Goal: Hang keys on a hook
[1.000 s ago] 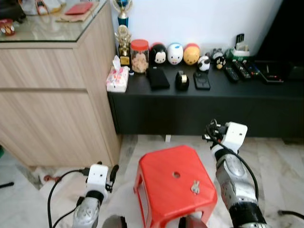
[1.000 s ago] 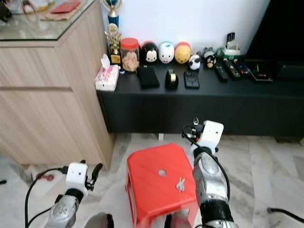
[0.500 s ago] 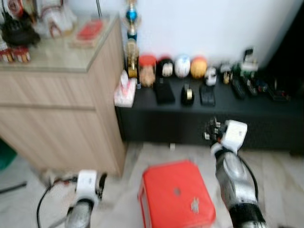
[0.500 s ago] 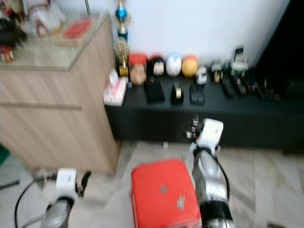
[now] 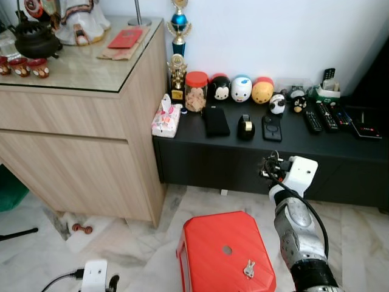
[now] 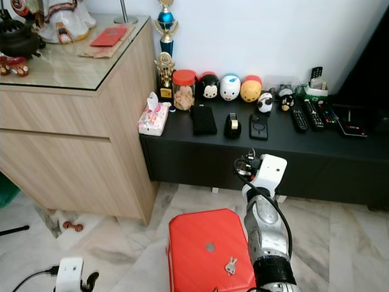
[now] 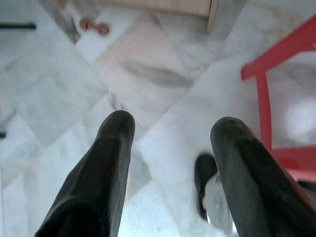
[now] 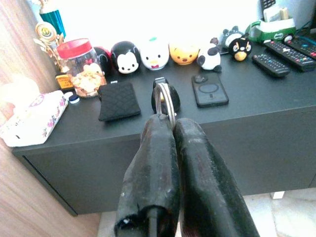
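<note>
My right gripper (image 8: pixel 166 129) pinches the key ring (image 8: pixel 163 100), black cabinet (image 8: pixel 237 118) just ahead; left gripper (image 7: pixel 170 133) hangs open.

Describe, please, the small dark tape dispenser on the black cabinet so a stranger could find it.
Start at the long black cabinet against the white wall. In front of the row of round toys stand three dark things: a wallet, the tape dispenser and a phone. The dispenser is the middle one, upright, not flat.
</note>
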`<state>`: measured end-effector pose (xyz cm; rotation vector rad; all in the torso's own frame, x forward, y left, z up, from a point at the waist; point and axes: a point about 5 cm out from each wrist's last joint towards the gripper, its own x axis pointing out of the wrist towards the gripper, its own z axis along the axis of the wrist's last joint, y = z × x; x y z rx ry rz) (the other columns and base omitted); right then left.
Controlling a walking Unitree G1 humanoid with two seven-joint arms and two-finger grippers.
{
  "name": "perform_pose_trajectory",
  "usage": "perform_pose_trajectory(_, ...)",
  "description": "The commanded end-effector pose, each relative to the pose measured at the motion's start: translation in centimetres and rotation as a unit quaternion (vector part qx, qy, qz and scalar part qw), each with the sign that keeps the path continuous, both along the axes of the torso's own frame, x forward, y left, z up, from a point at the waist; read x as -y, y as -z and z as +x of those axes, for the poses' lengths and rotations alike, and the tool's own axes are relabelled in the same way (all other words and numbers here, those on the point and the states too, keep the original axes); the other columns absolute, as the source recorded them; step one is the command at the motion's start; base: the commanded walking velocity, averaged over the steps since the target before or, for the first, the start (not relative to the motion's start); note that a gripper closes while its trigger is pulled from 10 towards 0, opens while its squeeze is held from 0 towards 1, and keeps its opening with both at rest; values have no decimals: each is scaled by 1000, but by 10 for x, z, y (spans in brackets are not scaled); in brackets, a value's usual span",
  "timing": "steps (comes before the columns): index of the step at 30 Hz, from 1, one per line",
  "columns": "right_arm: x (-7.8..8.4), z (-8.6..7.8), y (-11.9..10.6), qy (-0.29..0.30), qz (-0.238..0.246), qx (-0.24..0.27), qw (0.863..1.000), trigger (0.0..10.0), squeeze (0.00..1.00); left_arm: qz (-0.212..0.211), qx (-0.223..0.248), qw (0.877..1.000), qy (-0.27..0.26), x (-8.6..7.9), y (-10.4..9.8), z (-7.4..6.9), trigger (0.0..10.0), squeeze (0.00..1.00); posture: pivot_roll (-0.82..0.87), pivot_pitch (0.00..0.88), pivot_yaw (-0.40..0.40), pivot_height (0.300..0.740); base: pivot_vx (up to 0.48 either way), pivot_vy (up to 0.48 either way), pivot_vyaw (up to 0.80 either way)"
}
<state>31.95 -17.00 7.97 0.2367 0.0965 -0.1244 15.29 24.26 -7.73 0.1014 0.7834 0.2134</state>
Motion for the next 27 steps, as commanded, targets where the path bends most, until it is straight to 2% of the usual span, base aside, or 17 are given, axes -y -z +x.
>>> perform_pose_trajectory(1,4,-3,2,13,3,-2,1000,10000,0,-7,-14,1000,-12,3,5,-7,10000,0,-23,0,-38,740,0,0,0)
perform_pose_trajectory(7,8,-5,10,22,11,-15,1000,10000,0,-18,-18,1000,-4,13,8,-11,10000,0,-16,0,-43,740,0,0,0)
perform_pose_trajectory(11,7,-5,16,23,15,-26,999,10000,0,-23,-19,999,-10,17,9,-10,10000,0,-19,0,-40,740,-247,0,0)
perform_pose_trajectory(27,5,-2,16,28,21,-19,999,10000,0,-29,-26,999,-17,18,10,-7,10000,0,-42,0,-18,740,-312,0,0)
